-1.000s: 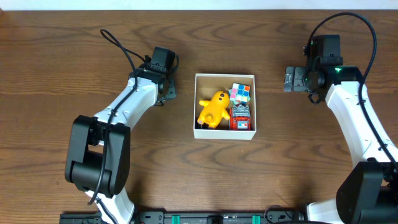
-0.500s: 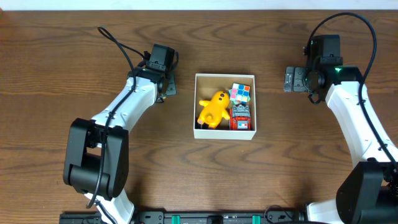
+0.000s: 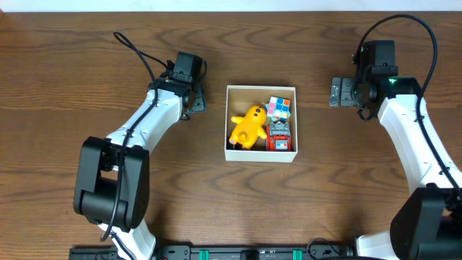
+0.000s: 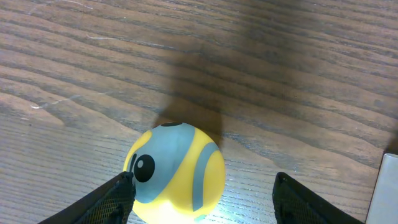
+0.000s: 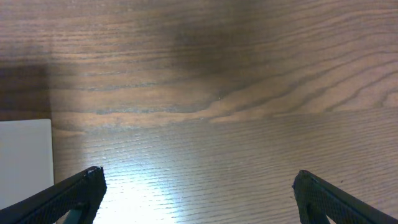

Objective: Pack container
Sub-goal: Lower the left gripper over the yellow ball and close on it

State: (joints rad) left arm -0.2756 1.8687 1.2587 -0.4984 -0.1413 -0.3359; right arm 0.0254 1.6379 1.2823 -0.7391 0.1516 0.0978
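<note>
Lying between the spread-open left fingers (image 4: 115,198) and spread-open right fingers (image 5: 74,191), the container (image 3: 260,155) touches neither.

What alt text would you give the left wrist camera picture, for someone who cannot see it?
A round yellow and blue-grey toy ball with a black eye sits on the brown wooden table, between the left arm's two open black jaws. A white container corner shows at the right edge.

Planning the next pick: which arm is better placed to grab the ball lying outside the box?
Left. Its open gripper straddles the yellow-and-blue ball, beside the box. The right gripper, also open, has nothing between its fingers on the box's other side.
</note>
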